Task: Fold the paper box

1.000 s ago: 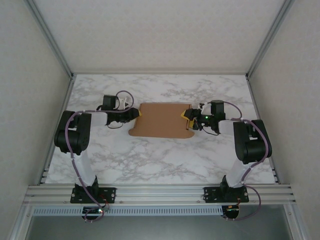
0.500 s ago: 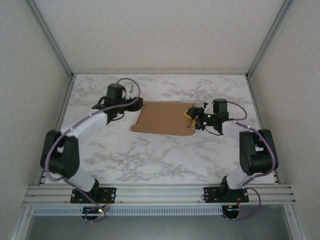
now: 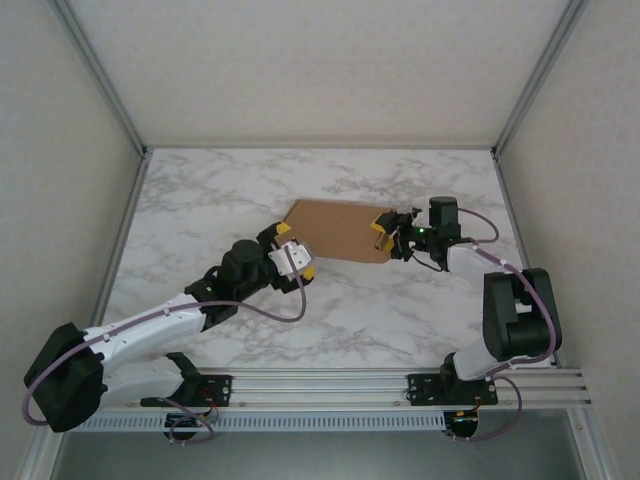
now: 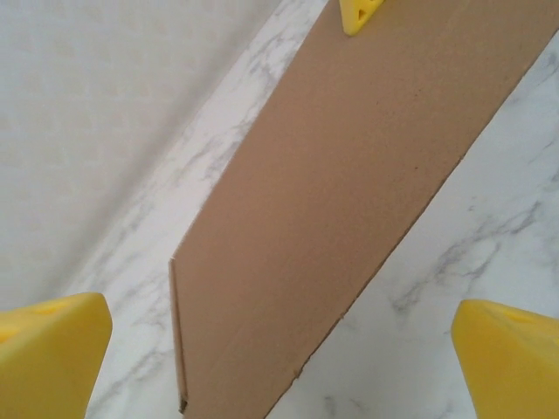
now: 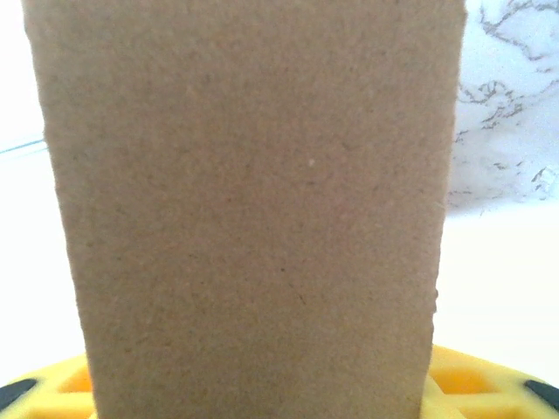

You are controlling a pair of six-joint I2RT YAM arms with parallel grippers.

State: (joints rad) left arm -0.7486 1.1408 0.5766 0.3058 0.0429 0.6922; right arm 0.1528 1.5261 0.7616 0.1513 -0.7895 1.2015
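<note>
Brown cardboard paper box (image 3: 338,230), thin flat rectangle | centre-right held above white marble worktop (image 3: 200,195) | right gripper (image 3: 383,240) clamps its right end | left gripper (image 3: 296,250) wide, empty, beside near-left corner | judged mostly folded; end flaps unclear

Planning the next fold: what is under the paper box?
The marble table shows all around the paper box; the right end effector grips its right edge. What lies directly beneath the cardboard is covered.
</note>
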